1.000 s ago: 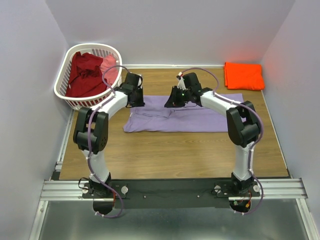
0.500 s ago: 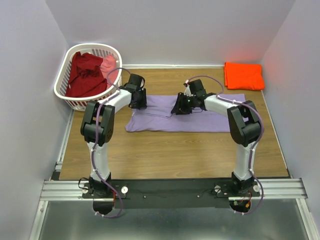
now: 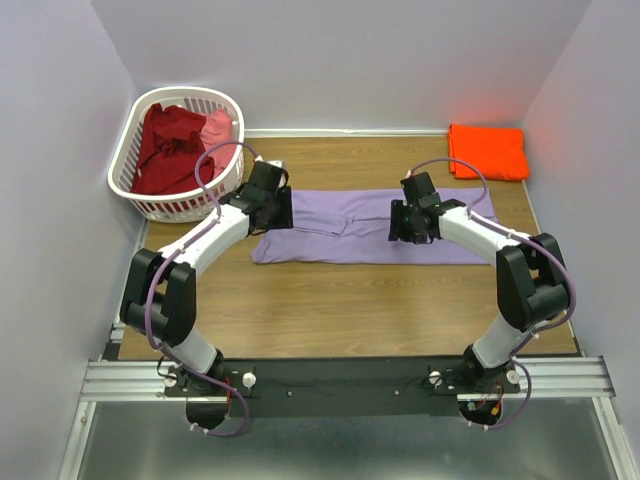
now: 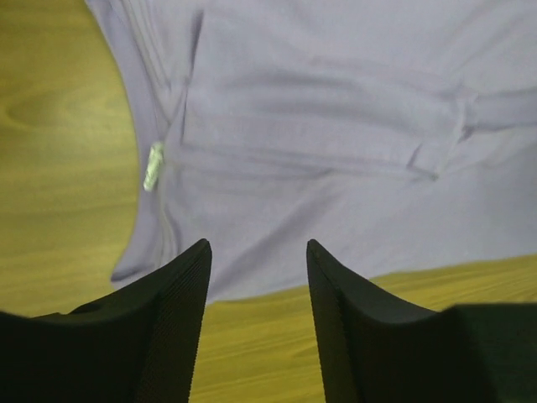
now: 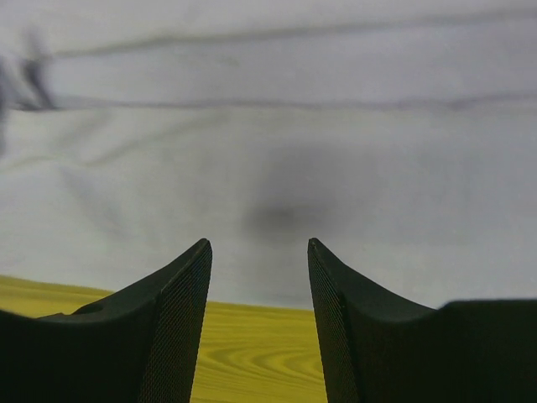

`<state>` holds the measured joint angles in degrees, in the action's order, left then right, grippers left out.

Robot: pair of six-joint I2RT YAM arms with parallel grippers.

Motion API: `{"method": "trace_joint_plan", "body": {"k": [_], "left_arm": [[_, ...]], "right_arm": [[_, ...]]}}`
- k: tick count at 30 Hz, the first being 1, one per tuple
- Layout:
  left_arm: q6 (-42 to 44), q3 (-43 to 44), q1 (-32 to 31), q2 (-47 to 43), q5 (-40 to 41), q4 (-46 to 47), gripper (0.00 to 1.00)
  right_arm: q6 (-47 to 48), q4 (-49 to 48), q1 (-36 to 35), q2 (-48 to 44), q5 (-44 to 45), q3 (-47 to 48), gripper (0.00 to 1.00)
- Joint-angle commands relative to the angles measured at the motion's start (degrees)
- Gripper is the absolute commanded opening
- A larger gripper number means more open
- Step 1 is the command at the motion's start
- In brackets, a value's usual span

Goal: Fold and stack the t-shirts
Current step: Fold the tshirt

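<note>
The left end effector (image 4: 258,245) and right end effector (image 5: 258,243) gape half-open, empty, with the purple shirt (image 3: 340,242) flat just beneath and ahead.

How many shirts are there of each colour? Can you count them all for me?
Purple shirt: 1
Orange shirt: 1
Dark red shirt: 1
Pink shirt: 1
Total: 4 shirts that show; the heap in the basket could hide more.
</note>
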<state>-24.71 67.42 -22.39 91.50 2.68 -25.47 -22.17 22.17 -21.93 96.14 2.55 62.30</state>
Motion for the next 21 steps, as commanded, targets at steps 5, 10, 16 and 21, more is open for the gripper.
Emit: {"method": "trace_joint_plan", "body": {"k": [5, 10, 16, 21], "left_arm": [[-2.7, -8.3, -0.5, 2.4, 2.8, 2.6, 0.53], [-3.3, -6.4, -0.2, 7.3, 2.1, 3.7, 0.51], [-1.9, 1.6, 0.3, 15.3, 2.1, 2.1, 0.5], [-1.0, 5.3, 0.9, 19.3, 2.3, 1.3, 0.5]], "right_arm": [[1.3, 3.9, 4.6, -0.6, 6.9, -2.4, 0.57], [-0.9, 4.5, 5.1, 0.4, 6.0, -4.5, 0.57], [-3.2, 5.1, 5.1, -1.2, 1.2, -10.9, 0.56], [-5.2, 6.2, 5.0, -5.2, -2.5, -15.6, 0.54]]}}
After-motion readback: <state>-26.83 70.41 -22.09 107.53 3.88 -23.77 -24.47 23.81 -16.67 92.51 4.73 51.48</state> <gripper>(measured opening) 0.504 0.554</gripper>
